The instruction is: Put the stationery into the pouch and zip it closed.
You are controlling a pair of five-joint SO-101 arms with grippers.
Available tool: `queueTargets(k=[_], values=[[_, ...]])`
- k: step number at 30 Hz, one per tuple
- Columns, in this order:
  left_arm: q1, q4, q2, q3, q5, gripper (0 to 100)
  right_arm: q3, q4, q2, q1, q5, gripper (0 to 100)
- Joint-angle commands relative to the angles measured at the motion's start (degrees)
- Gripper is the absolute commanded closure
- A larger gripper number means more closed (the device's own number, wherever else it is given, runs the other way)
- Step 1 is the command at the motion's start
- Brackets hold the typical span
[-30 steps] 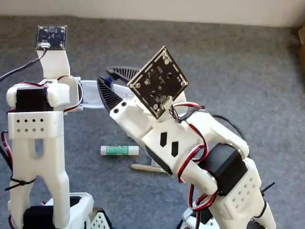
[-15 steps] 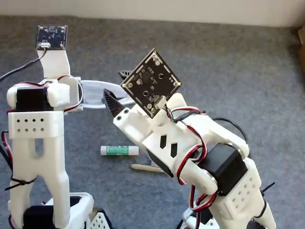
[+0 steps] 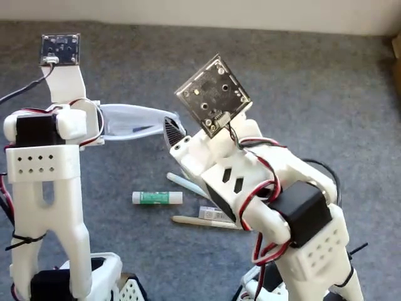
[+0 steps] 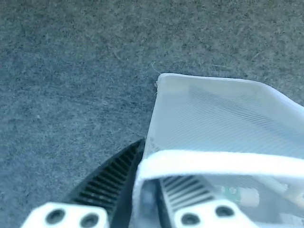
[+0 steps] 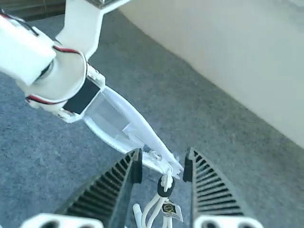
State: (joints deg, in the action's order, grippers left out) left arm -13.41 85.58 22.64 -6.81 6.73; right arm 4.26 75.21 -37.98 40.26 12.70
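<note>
Two pincers attend one pouch [image 3: 131, 122], and we record how they stand to it. The left pincer [image 4: 147, 183] is pressed together on one short end of the pouch, one finger outside the mesh and one inside the mouth, and holds it raised clear of the table [image 3: 326, 94]. From that grip the pouch's long axis runs roughly level straight toward the right arm. Its far end, which carries the zip pull [image 5: 165, 183] and a dangling cord, lies between the spread jaws of the right pincer [image 5: 164, 159]. We see a jaw on either side of that end, neither yet closed on it, so the right pincer is plainly the nearer to the pull and lies in line with the zip.

We also note a glue stick [image 3: 156, 198], a pen [image 3: 185, 184] and a wooden stick [image 3: 188, 220] lying on the table below the pouch, close to the right arm's base and well apart from the pouch's mouth. We therefore judge the filling not yet finished.

In our assessment the coming move takes the right jaws away from the pouch to fetch the pen from the table. If they later close on the pull and draw along the long axis, away from or toward the left grip, the zip should run. A closure off to one side would likely pinch mesh instead.
</note>
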Motion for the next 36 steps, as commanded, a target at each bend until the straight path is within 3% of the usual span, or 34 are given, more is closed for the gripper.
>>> queueTargets(k=[1, 18, 30, 36], values=[[-2.68, 1.05, -1.89, 0.75, 0.70, 99, -1.63, 0.40, 0.13, -0.84, -0.26, 85.7], [-12.18, 0.79, -1.89, 3.65, 0.18, 99, -21.67, -0.40, 0.22, -3.30, -0.09, 85.7], [-20.00, 1.14, -1.89, 6.11, -7.38, 99, -36.70, -14.64, 0.66, -3.30, 2.81, 85.7], [-23.08, 1.14, -1.89, 5.49, -8.62, 99, -35.82, -15.52, 11.91, -2.86, 2.90, 85.7]])
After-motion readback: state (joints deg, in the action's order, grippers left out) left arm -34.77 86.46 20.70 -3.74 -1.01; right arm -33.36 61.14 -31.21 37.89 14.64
